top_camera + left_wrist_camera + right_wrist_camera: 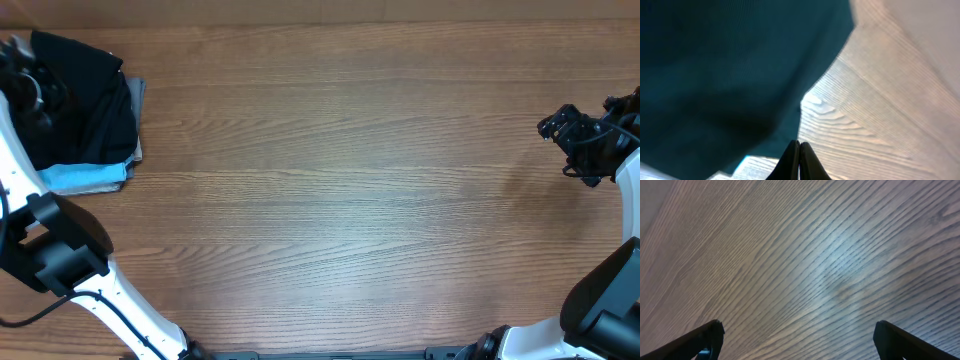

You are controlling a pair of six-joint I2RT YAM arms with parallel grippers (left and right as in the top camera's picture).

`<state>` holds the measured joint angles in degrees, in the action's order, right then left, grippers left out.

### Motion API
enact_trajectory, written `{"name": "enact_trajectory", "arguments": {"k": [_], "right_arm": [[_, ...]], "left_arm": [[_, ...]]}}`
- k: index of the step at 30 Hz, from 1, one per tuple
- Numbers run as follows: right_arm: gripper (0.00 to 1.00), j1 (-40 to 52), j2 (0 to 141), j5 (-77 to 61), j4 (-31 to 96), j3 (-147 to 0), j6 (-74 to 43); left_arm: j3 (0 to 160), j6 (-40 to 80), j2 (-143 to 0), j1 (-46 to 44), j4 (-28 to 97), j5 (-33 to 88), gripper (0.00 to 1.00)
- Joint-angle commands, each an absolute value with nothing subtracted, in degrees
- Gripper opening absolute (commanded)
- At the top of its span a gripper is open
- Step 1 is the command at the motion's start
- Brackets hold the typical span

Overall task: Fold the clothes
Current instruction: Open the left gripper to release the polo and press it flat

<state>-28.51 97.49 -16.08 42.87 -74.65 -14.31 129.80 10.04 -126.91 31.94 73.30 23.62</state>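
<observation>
Cloth filled most of my left wrist view: the black T-shirt (95,100) lay as a compact dark bundle at the far left corner of the table (330,180). It sat on top of a pale blue garment (85,178), with a grey garment (139,98) edging out beside it. My left gripper (796,149) hung just beside the shirt's edge with its jaws pressed together. I saw no fabric pinched between the tips. My right gripper (570,130) was well apart from all of it, out at the right side over bare wood, with its jaws spread wide and nothing in them.

I judged the folding to be close to done, though I could not tell from above how neat the bundle was.

The risks sat on the left. With those jaws closed, any nudge would push the soft cloth instead of taking it, and that could ruffle the top layer or open a fold. If I opened and bit too deep, I could catch the pale blue layer underneath and drag the pile along with the shirt. The pile was also near the table's corner, so a sideways shove might tip part of it over the edge. My right arm was too far off to steady anything quickly.
</observation>
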Motion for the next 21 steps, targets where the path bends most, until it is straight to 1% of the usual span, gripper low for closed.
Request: {"name": "enact_trajectory", "arguments": {"k": [1,4,7,10,15,18,21], "right_arm": [[1.00,-28.58,97.03,-15.90,42.57,-75.29,-14.13],[1.00,-28.58,97.03,-15.90,42.57,-75.29,-14.13],[1.00,-28.58,97.03,-15.90,42.57,-75.29,-14.13],[1.00,-28.58,97.03,-15.90,42.57,-75.29,-14.13],[1.00,-28.58,97.03,-15.90,42.57,-75.29,-14.13],[1.00,-28.58,97.03,-15.90,42.57,-75.29,-14.13],[1.00,-28.58,97.03,-15.90,42.57,-75.29,-14.13]], "left_arm": [[122.13,7.94,-125.36,32.34,70.54,24.84,0.04],[116.97,9.54,-125.36,32.69,66.74,24.99,0.04],[115.94,9.10,-125.34,32.82,65.12,27.94,0.04],[117.69,8.73,-124.68,32.97,64.58,31.05,0.04],[125.51,8.75,-122.17,33.15,66.92,36.58,0.04],[129.91,7.20,-120.18,33.15,68.77,33.63,0.04],[130.65,6.83,-119.11,32.84,70.15,24.82,0.04]]}}
